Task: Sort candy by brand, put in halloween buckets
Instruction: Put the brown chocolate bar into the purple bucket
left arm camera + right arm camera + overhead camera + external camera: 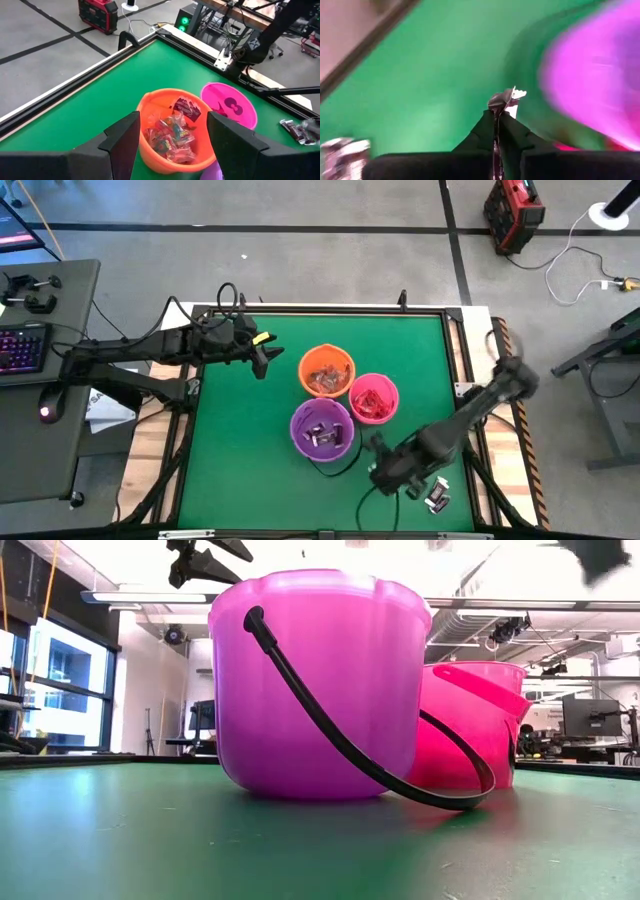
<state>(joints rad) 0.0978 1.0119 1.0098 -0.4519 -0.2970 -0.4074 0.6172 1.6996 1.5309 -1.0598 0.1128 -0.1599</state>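
Three buckets stand mid-table: orange [326, 372], pink [374, 399] and purple [321, 428], each with candy inside. The purple bucket's black handle [340, 740] lies down on the table. My right gripper [378, 448] is near the purple bucket's right side, shut on a dark brown/silver candy [504, 100]. Loose dark candies [436, 496] lie near the front right. My left gripper [262, 360] is open and empty above the table, left of the orange bucket [175, 130]. My right gripper pinches the dark brown/silver candy between its two fingertips [492, 122]. The wrapper's crinkled end [512, 94] sticks out past the tips. The candy is lifted clear of the table.
The green table has a raised dark frame [320, 310]. Free green surface lies left of the buckets and along the front. Beyond the table are a red device [513, 215] on the floor and a desk with a keyboard [22, 345] at the left.
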